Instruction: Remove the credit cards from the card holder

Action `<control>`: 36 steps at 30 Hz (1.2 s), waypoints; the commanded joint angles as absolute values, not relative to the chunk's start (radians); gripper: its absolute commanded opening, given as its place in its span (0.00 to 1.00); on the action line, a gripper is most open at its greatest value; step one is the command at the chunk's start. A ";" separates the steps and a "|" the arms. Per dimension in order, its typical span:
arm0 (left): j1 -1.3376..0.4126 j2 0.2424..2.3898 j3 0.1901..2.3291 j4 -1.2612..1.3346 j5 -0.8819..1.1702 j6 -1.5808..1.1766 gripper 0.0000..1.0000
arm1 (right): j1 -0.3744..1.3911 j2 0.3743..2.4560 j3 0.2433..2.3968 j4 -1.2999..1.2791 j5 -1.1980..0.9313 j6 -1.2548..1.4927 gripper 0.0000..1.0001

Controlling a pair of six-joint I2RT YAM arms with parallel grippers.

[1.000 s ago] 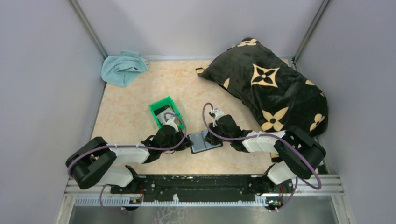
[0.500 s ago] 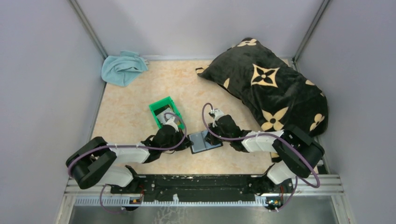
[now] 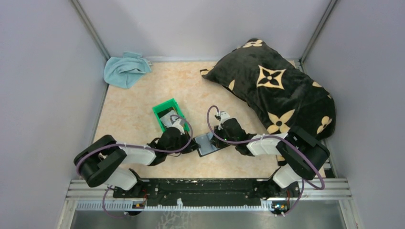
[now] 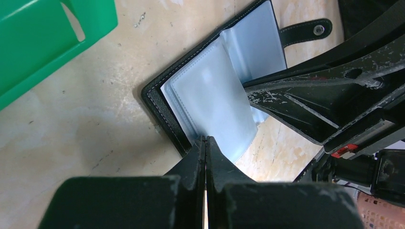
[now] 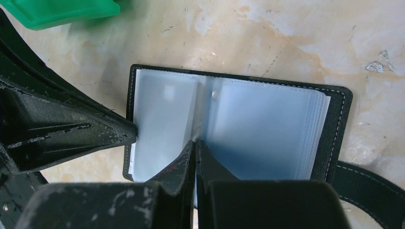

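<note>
The card holder [image 3: 208, 143] lies open on the table between my two grippers, black cover down and glossy grey-blue sleeves [image 5: 262, 119] facing up. My left gripper [image 4: 205, 138] is shut, its tip touching the lower corner of the left sleeve page [image 4: 215, 95]. In the right wrist view its fingers [image 5: 95, 133] rest on the holder's left edge. My right gripper [image 5: 196, 142] is shut, its tip at the fold between the pages. No credit cards show in the upturned sleeves. A pale flat shape lies in the green bin [image 3: 165, 106], too small to identify.
The green bin [image 4: 43, 43] stands just left of and behind the holder. The holder's snap strap [image 4: 305, 31] sticks out on its right side. A blue cloth [image 3: 125, 69] lies at the back left. A large black patterned pillow [image 3: 277, 90] fills the back right.
My left arm has shifted a little to the right and forward. The card holder has turned and slid slightly. Both grippers stay shut.
</note>
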State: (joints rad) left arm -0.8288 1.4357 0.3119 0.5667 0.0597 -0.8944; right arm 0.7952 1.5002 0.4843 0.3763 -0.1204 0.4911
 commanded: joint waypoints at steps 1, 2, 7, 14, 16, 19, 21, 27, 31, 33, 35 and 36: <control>-0.832 1.464 0.322 0.645 0.105 -0.917 0.00 | 0.808 1.511 0.467 0.415 -0.155 0.507 0.00; -0.831 1.462 0.322 0.654 0.105 -0.918 0.00 | 0.808 1.511 0.468 0.417 -0.158 0.509 0.00; -0.831 1.451 0.327 0.689 0.098 -0.924 0.00 | 0.809 1.516 0.465 0.423 -0.166 0.515 0.00; -0.831 1.453 0.340 0.737 0.093 -0.931 0.00 | 0.808 1.515 0.458 0.425 -0.165 0.516 0.00; -0.832 1.458 0.346 0.744 0.100 -0.931 0.00 | 0.808 1.517 0.457 0.425 -0.165 0.516 0.00; -0.831 1.467 0.352 0.755 0.109 -0.931 0.00 | 0.808 1.519 0.456 0.428 -0.165 0.518 0.00; -0.831 1.472 0.353 0.753 0.110 -0.932 0.00 | 0.808 1.519 0.456 0.428 -0.164 0.518 0.00; -0.832 1.432 0.323 0.710 0.100 -0.928 0.05 | 0.808 1.511 0.463 0.419 -0.157 0.514 0.00; -0.832 1.352 0.289 0.615 0.062 -0.918 0.25 | 0.809 1.513 0.469 0.406 -0.159 0.526 0.00; -0.832 1.295 0.271 0.571 0.042 -0.927 0.46 | 0.819 1.502 0.463 0.404 -0.150 0.522 0.00; -0.833 1.254 0.248 0.556 0.044 -0.944 0.66 | 0.848 1.475 0.461 0.389 -0.099 0.506 0.00; -0.833 1.236 0.236 0.553 0.047 -0.955 0.69 | 0.861 1.464 0.464 0.373 -0.085 0.503 0.00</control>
State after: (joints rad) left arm -0.8291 1.3014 0.2768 0.6090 0.0677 -0.9321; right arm 0.8104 1.5066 0.4652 0.4133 -0.1410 0.5205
